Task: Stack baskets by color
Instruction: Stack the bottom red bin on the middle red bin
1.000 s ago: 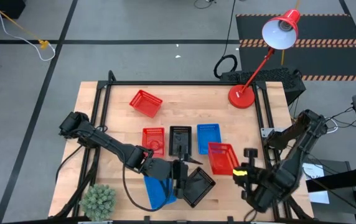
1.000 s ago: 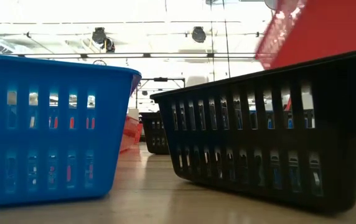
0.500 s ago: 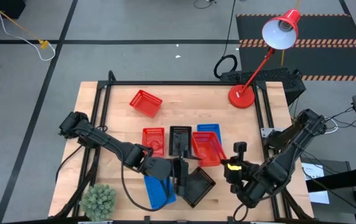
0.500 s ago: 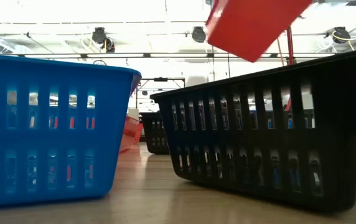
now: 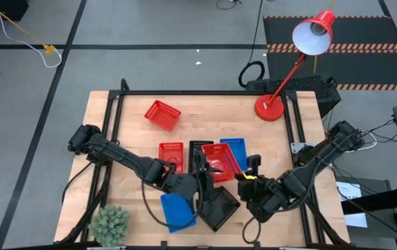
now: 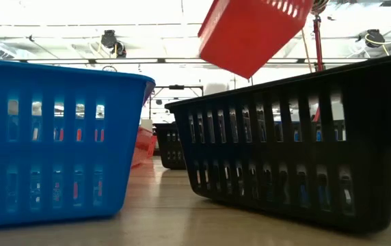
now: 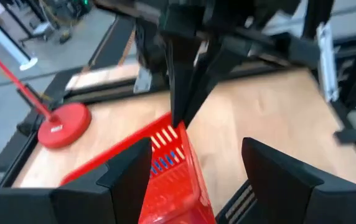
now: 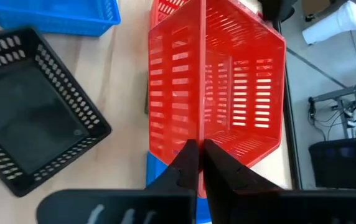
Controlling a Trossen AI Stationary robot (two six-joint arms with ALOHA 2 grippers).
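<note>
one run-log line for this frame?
right gripper: shut on red perforated plastic basket, lifted over middle row | left gripper: open, near black mesh basket

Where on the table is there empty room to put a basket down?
Bare wood lies along the far edge between the tilted red basket and the lamp base, and at the left edge beside that basket. The middle near part is crowded: baskets in a row, the right gripper holding a red basket, the left gripper.

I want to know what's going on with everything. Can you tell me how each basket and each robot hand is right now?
carried red basket: lifted, tilted, in the air.
right gripper: shut on the carried red basket's wall.
left gripper: open, empty.
front black basket: on the table, upright.
front blue basket: on the table, upright.
far red basket: on the table, alone.
</note>
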